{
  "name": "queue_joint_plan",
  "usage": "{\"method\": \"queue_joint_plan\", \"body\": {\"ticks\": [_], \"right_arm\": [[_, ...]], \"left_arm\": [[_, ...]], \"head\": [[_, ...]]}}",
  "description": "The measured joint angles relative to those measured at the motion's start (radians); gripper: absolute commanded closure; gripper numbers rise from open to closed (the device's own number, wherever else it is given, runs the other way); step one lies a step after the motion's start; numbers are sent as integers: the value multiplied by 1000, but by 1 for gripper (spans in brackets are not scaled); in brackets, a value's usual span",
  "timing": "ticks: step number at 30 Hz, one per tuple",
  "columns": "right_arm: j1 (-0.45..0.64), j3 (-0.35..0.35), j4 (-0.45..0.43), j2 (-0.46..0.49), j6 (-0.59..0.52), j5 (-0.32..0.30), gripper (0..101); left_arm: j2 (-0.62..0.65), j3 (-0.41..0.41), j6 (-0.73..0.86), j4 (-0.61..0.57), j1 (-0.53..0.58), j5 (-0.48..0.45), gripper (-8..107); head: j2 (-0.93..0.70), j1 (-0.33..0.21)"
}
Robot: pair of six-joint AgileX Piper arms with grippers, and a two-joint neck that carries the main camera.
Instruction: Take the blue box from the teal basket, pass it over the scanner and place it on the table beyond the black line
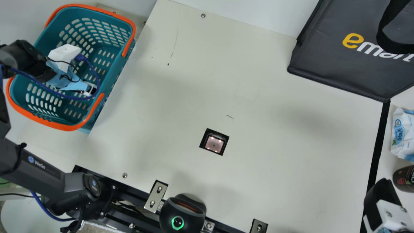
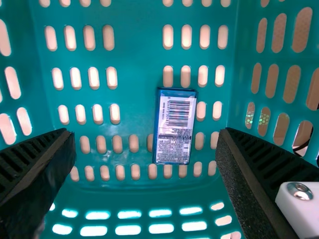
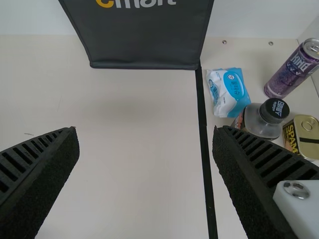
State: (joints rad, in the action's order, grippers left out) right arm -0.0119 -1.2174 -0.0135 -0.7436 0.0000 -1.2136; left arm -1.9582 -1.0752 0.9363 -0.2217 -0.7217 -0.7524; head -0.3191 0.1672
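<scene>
In the main view my left gripper (image 1: 87, 90) is down inside the teal basket (image 1: 111, 69). The left wrist view shows the blue box (image 2: 174, 127) lying on the basket's bottom, its barcode side up, seen between the spread fingers of my left gripper (image 2: 147, 144) and not touched by them. The scanner window (image 1: 214, 144) is set into the table's middle. My right gripper (image 1: 381, 194) is at the main view's lower right, by the black line (image 1: 376, 145); in the right wrist view that right gripper (image 3: 145, 144) stands open with nothing held.
A dark bag (image 1: 343, 55) stands at the table's far right. Beyond the black line are a wipes pack (image 3: 229, 92), a dark-capped bottle (image 3: 261, 119), a yellow can (image 3: 302, 134) and a purple can (image 3: 291, 69). A black rounded device (image 1: 182, 212) sits at the near edge.
</scene>
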Motion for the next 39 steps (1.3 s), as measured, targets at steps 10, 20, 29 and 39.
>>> {"method": "queue_joint_plan", "body": {"ticks": [10, 20, 29, 39], "right_arm": [[0, 0, 0, 0, 0, 0, 6], [0, 0, 0, 0, 0, 1, 6], [0, 0, 0, 0, 0, 1, 6], [0, 0, 0, 0, 0, 1, 6]], "left_arm": [[-15, 18, 46, -6, 2, 28, 9], [-31, 82, 76, 10, 4, 105, 9], [-52, 118, 80, 17, 10, 178, 9], [-77, 153, 63, 37, 25, 293, 9]], "head": [[2, 0], [2, 0], [0, 0], [0, 0]]}}
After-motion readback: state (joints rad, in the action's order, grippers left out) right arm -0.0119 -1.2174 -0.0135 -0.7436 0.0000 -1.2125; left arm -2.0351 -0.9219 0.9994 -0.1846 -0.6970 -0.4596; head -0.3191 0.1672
